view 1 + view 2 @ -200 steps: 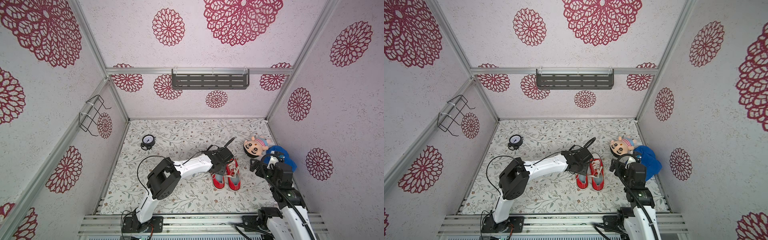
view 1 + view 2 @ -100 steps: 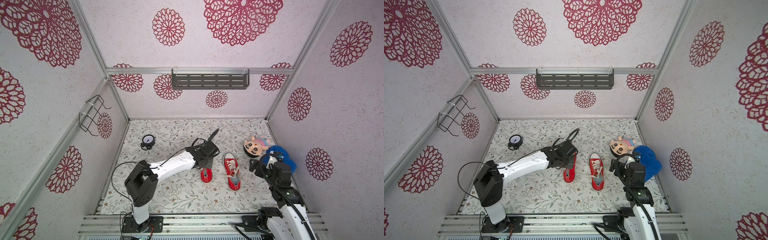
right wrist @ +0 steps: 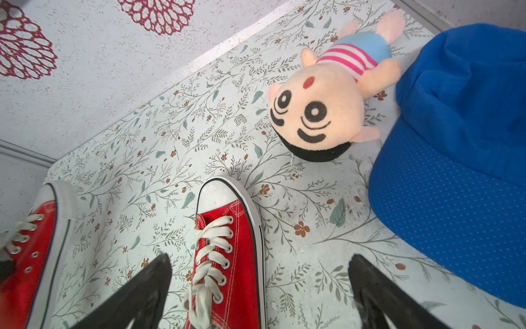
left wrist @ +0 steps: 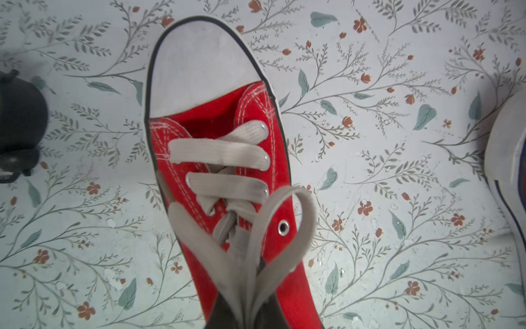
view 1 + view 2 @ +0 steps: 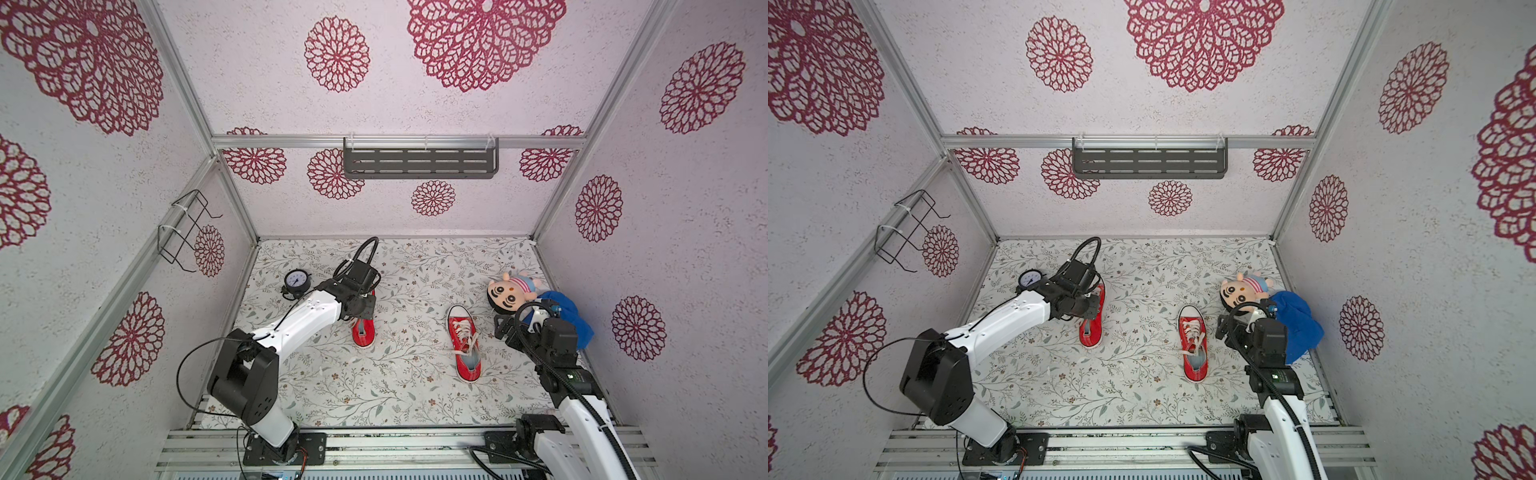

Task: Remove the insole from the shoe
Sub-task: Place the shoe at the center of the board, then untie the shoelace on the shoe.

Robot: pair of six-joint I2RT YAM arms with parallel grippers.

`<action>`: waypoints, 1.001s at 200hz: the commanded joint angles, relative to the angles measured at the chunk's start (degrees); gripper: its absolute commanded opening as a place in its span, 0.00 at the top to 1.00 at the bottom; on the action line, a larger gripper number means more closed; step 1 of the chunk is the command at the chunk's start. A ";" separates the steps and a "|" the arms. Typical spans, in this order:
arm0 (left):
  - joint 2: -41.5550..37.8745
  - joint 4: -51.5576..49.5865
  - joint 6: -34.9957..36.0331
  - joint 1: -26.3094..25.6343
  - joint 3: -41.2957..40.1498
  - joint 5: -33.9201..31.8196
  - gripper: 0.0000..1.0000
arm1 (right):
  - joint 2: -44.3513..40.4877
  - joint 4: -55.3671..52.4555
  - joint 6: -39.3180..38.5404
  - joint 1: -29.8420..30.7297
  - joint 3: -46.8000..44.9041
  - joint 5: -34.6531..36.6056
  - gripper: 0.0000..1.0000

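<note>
Two red canvas shoes with white toe caps are apart, one on the floral floor and one above it. The left shoe hangs off the floor under my left gripper, which is shut on its grey-white laces near the tongue. Of the insole only a grey patch shows in the heel opening. The right shoe lies laced and untouched. My right gripper hovers open beside its toe end, holding nothing.
A black pressure gauge stands just left of the held shoe. A plush doll and a blue cap lie by the right wall. A shelf and a wire rack hang on the walls.
My left gripper has closed on the laces, and the left arm has lifted that shoe and carried it leftward and a little back, away from the other shoe. The right arm has stayed put.
</note>
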 commanded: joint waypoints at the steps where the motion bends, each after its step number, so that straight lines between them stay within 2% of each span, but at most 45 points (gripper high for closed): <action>1: 3.45 6.00 1.09 0.17 1.31 2.56 1.00 | -0.65 1.81 1.91 0.03 -0.45 -1.23 0.01; 29: 7.05 8.46 -1.09 0.22 1.90 4.97 1.00 | -1.36 1.29 1.71 0.03 -0.37 -1.06 0.01; 60: 5.99 8.23 -1.99 0.13 2.28 6.32 0.50 | -0.60 0.99 1.03 0.11 0.37 -1.32 0.01; 86: 0.32 5.98 -1.16 0.21 2.08 4.62 0.33 | 0.16 1.01 0.40 0.12 0.68 -1.49 0.01; 118: -10.20 4.92 0.15 0.73 -0.64 3.73 0.16 | 0.91 2.53 -0.09 0.29 0.44 -4.57 0.01; 132: -14.58 4.58 -0.85 1.53 -3.09 4.28 0.13 | 1.49 4.05 -0.22 0.76 0.25 -7.10 0.01; 162: -21.68 4.32 -3.29 3.03 -10.91 7.36 0.14 | 4.01 8.11 -0.04 4.19 0.11 -9.96 0.01; 200: -25.23 5.16 -4.95 3.75 -20.16 7.47 0.24 | 11.62 14.46 -1.00 14.24 2.25 -9.70 0.01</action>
